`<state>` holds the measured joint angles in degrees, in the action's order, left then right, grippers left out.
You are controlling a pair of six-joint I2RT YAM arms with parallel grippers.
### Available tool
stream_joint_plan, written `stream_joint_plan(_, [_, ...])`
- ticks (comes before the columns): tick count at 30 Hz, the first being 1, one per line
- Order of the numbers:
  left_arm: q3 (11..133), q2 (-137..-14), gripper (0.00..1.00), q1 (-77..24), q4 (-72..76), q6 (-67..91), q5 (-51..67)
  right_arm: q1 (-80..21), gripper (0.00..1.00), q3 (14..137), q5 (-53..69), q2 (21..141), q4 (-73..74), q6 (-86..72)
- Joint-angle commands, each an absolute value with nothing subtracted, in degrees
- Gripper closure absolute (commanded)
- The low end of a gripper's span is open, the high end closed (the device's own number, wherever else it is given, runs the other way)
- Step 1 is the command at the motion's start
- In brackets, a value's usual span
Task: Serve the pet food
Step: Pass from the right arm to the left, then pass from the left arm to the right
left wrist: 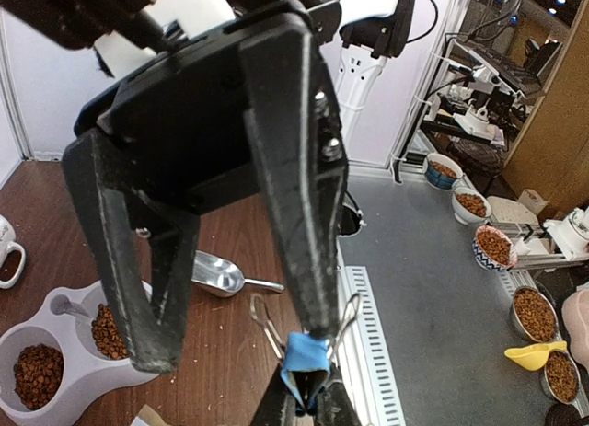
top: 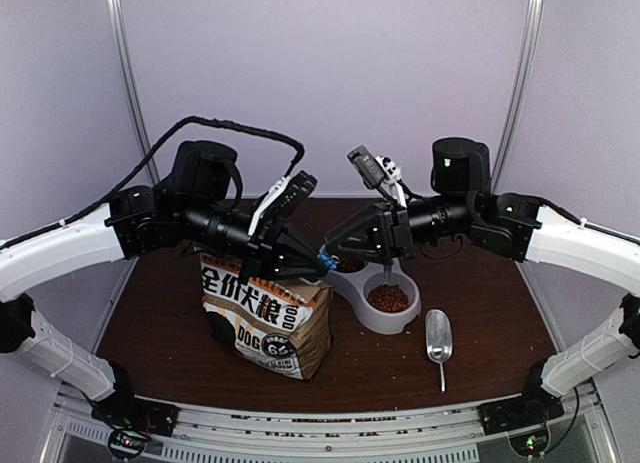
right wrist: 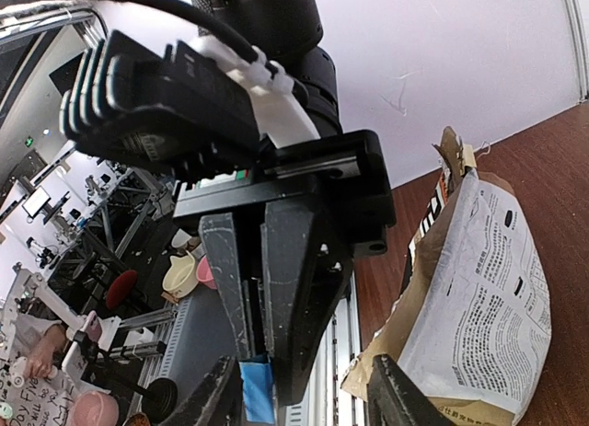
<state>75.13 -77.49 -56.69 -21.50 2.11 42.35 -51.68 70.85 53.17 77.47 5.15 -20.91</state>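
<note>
Pet food (top: 388,299) fills both wells of the grey double bowl (top: 402,321); in the left wrist view the pet food (left wrist: 39,375) lies at lower left in the bowl (left wrist: 81,382). The printed "DOG" bag (top: 265,323) stands left of the bowl, and its paper top (right wrist: 488,297) shows at right. My left gripper (top: 322,264) (left wrist: 306,400) is shut on a blue binder clip (left wrist: 304,360) (right wrist: 258,391) above the bag's right top corner. My right gripper (top: 338,251) (right wrist: 304,375) faces it, open, one fingertip (left wrist: 317,320) touching the clip.
A metal scoop (top: 438,335) (left wrist: 213,274) lies on the brown table right of the bowl. The table's near edge carries a slotted white rail (left wrist: 368,334). Beyond it, several bowls of kibble (left wrist: 534,311) stand on a grey tabletop.
</note>
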Motion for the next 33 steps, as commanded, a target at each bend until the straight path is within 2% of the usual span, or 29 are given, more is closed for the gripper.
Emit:
stream_joint_plan(1, [74.02, -77.08, 0.95, -56.78, -18.15, 3.26, 41.12, -50.96, 0.47, 69.17, 50.28, 73.93, 1.42, -21.64])
stream_joint_plan(10, [73.14, -76.39, 0.95, -56.78, -18.27, 4.08, 40.25, -50.95, 0.3, 67.62, 50.57, 71.8, 1.42, -19.64])
stream_joint_plan(19, [73.3, -76.28, 0.95, -56.78, -18.37, 4.26, 39.67, -53.38, 0.27, 72.29, 45.64, 72.63, 17.41, -9.38])
stream_joint_plan(28, [73.72, -76.59, 0.95, -56.75, -18.72, 4.35, 38.85, -55.35, 0.27, 73.24, 44.89, 73.47, 17.76, -9.09])
stream_joint_plan(33, [73.74, -76.64, 0.95, -56.78, -18.81, 4.44, 38.91, -56.01, 0.32, 74.55, 43.48, 74.37, 18.72, -8.88])
